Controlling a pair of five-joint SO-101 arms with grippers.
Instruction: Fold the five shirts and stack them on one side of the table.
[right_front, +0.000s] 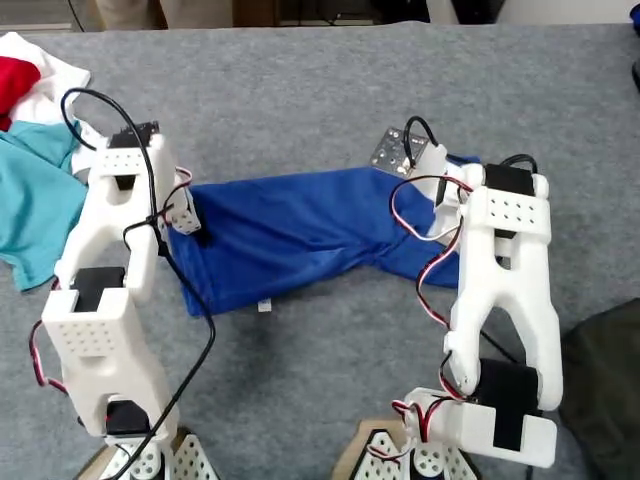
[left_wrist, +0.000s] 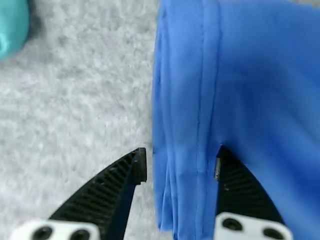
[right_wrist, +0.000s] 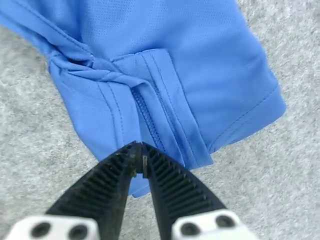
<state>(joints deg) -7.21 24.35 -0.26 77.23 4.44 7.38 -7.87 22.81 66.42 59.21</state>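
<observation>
A blue shirt (right_front: 300, 235) lies folded into a long strip across the middle of the grey table. My left gripper (left_wrist: 181, 164) is at its left end and stands open. One finger (left_wrist: 115, 192) is over the bare table, the other finger (left_wrist: 240, 187) rests on the cloth, and the shirt's folded edge (left_wrist: 175, 125) runs between them. My right gripper (right_wrist: 139, 161) is at the strip's right end (right_front: 455, 245). It is shut, its tips together just over the shirt's hem (right_wrist: 165, 130), beside a twisted fold (right_wrist: 95, 75).
A teal shirt (right_front: 35, 200) lies at the table's left edge, with a red shirt (right_front: 15, 80) and a white one (right_front: 55, 75) behind it. A dark green shirt (right_front: 605, 370) sits at the right edge. Bare table (right_front: 300, 90) stretches behind the blue shirt.
</observation>
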